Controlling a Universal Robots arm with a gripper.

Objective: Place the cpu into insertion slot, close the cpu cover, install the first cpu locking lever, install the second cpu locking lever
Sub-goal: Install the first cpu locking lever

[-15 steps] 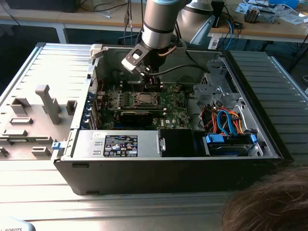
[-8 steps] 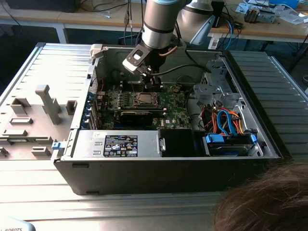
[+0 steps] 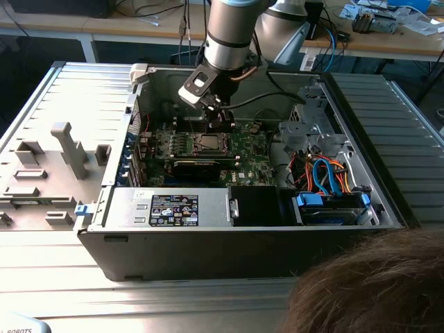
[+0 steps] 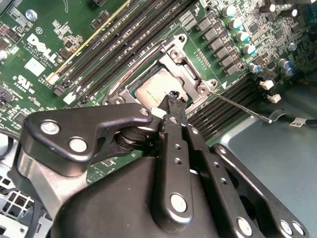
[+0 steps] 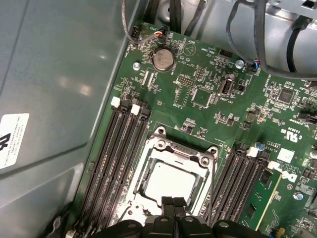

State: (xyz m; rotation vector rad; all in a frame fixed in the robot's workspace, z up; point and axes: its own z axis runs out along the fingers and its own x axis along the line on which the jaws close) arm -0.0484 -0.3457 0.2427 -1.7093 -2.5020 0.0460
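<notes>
In the exterior view the arm (image 3: 232, 28) reaches down from the far side into an open computer case (image 3: 208, 257) lying on its side. Its gripper (image 3: 216, 116) hangs just above the insertion slot (image 3: 208, 143), near the middle of the green motherboard (image 3: 253, 149). A grey moulded tray (image 3: 41, 194) lies outside the case on the exterior view's left. Orange and blue cables (image 3: 322, 173) fill the case's corner on the exterior view's right. A person's hair (image 3: 368, 284) shows at the near edge. In the second wrist view the gripper (image 4: 172, 95) has its two black fingers pressed together with nothing between them. Their tip is over the edge of the cpu (image 4: 153, 89), though contact cannot be judged. The cpu lies flat in the slot, and the cpu cover (image 4: 185, 62) is down around it, so the pale metal top shows through the window. A thin locking lever (image 4: 237, 105) runs out from one corner of the socket across the dark memory slots (image 4: 124, 39). In the first wrist view the fingers (image 5: 168, 208) again sit side by side with only a seam between them, over one edge of the cpu (image 5: 166, 178), which is framed by the cover (image 5: 171, 148). Memory slots (image 5: 116, 158) flank the socket on both sides. A round coin cell (image 5: 162, 58) sits farther along the board, beside the grey case wall (image 5: 54, 89).
</notes>
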